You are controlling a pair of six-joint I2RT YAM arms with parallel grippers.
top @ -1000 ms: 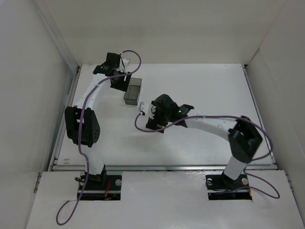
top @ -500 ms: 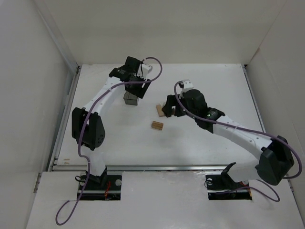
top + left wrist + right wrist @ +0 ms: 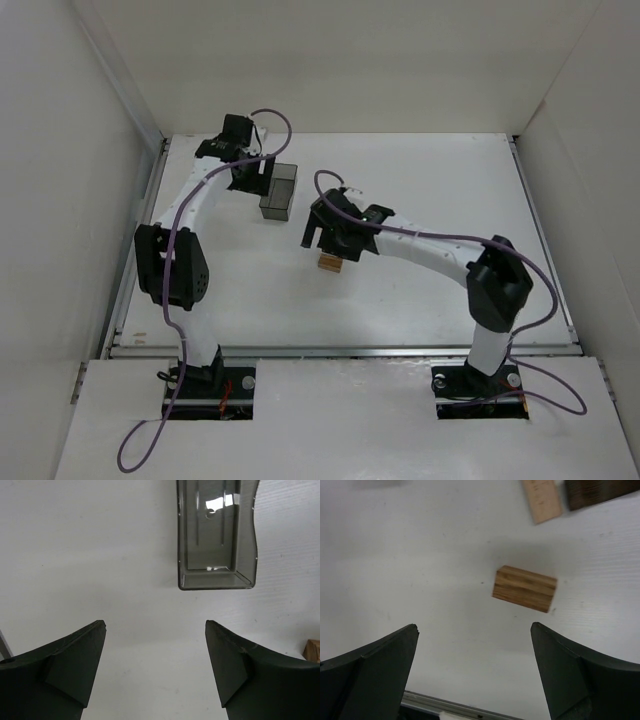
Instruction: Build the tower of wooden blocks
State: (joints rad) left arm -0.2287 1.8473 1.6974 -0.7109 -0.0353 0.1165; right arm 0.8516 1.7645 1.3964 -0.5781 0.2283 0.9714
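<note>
One small tan wood block point(image 3: 525, 588) lies flat on the white table, just ahead of my right gripper point(image 3: 475, 627), which is open and empty. From above, this block point(image 3: 330, 263) peeks out below the right gripper point(image 3: 325, 245). Two more blocks, one light point(image 3: 542, 500) and one darker point(image 3: 597, 492), lie beyond it at the top edge of the right wrist view. No blocks are stacked. My left gripper point(image 3: 155, 625) is open over bare table, nothing between its fingers. In the top view the left gripper point(image 3: 248, 172) sits just left of the bin.
A dark translucent grey bin point(image 3: 279, 190) stands at the back left; in the left wrist view the bin point(image 3: 217, 577) looks empty. A block corner point(image 3: 313, 651) shows at that view's right edge. White walls enclose the table; a metal rail point(image 3: 340, 350) runs along the near edge.
The left gripper has swung back to the left side of the bin. The right arm has pulled in and moved left over the blocks, hiding one of them from above.
</note>
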